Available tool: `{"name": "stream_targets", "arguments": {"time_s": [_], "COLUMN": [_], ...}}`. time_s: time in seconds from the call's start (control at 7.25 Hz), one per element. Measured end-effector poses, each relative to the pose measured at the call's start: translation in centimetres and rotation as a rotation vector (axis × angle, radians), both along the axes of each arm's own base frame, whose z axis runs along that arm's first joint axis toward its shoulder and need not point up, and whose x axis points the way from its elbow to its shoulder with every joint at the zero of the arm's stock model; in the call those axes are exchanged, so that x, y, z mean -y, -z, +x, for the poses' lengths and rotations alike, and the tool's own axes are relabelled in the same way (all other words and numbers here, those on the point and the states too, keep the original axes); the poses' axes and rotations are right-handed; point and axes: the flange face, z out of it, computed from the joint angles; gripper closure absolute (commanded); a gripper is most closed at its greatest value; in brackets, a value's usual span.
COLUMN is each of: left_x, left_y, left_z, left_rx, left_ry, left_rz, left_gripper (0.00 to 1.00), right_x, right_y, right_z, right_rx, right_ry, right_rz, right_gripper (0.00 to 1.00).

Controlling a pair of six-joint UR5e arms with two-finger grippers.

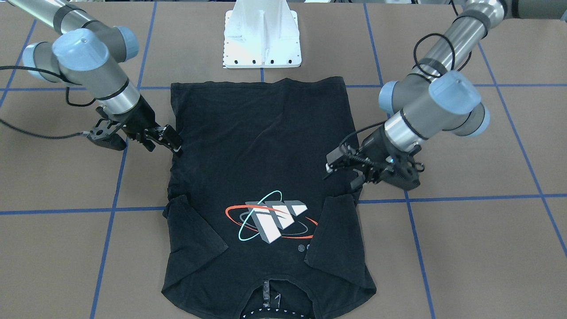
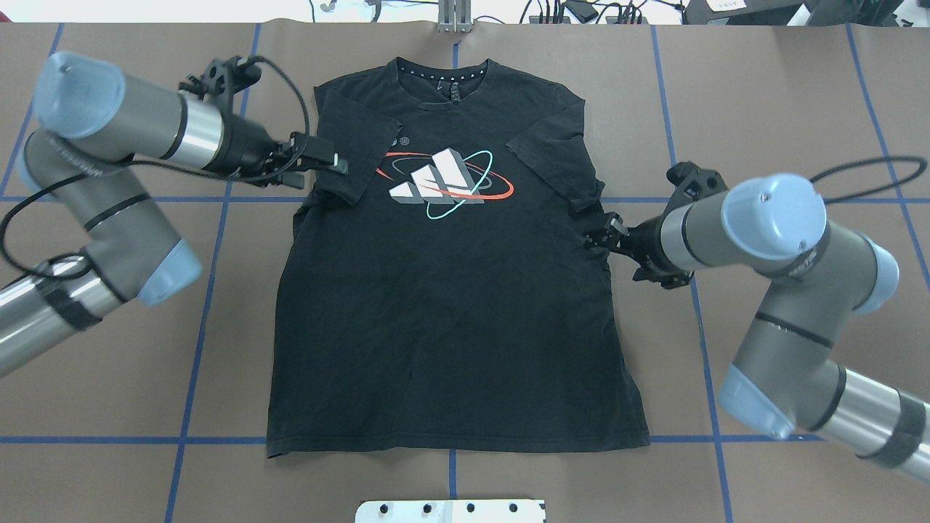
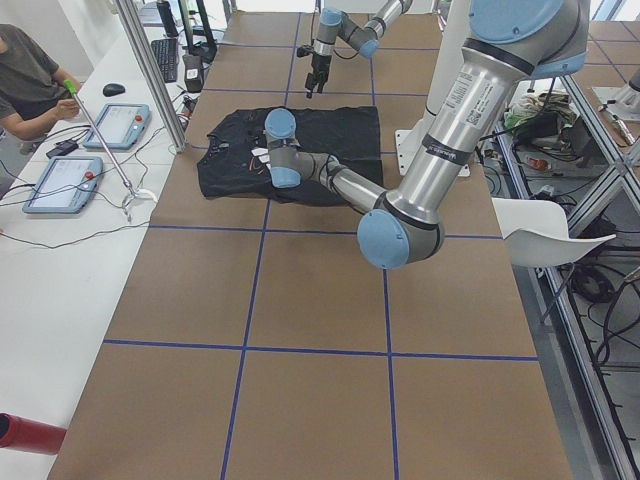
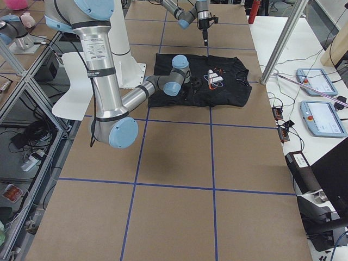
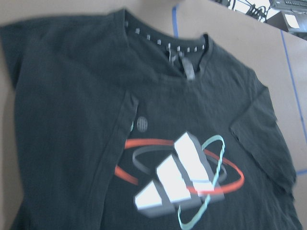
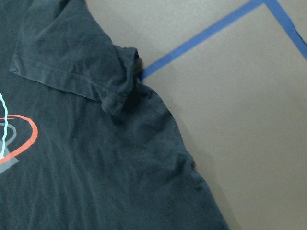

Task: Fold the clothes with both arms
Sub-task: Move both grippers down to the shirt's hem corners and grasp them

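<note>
Overhead exterior: your T-shirt (image 2: 450, 312) lies flat; left fingers (image 2: 320, 155), spread, over its 10 o'clock sleeve (image 2: 360, 178); right fingers (image 2: 609, 234) at its 3 o'clock edge, state unclear.

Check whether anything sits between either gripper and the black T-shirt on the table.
Nothing visible does. The left gripper is at one folded-in sleeve of the T-shirt, and the right gripper is at the opposite side edge, with no object between.

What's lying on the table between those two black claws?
Only the black T-shirt, flat, logo up, both sleeves folded in. The left gripper sits by one sleeve, the right gripper at the opposite edge. The overhead view shows it best.
</note>
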Motion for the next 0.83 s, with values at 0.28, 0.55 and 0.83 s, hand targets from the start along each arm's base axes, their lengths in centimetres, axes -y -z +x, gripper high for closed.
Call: {"name": "stream_targets", "arguments": {"time_s": [0.28, 0.55, 0.83], "left_x": [-3.5, -4.5, -4.7], "left_y": [-0.4, -0.8, -1.1], "left_z": [-1.8, -2.4, -2.6], "left_rx": [-0.022, -0.024, -0.021], "left_ry": [-0.014, -0.014, -0.014], "left_rz": [-0.02, -0.039, -0.044], "left_gripper": [0.0, 0.0, 0.0], "right_x": [-8.0, -13.7, -18.3], "right_y": [-1.7, -3.5, -4.4], "right_z": [1.0, -0.6, -2.9], "right_rx": [-0.081, -0.143, -0.169], "right_ry": [0.021, 0.044, 0.054], "right_rz": [-0.031, -0.029, -0.006], "right_gripper": [0.01, 0.02, 0.08]}}
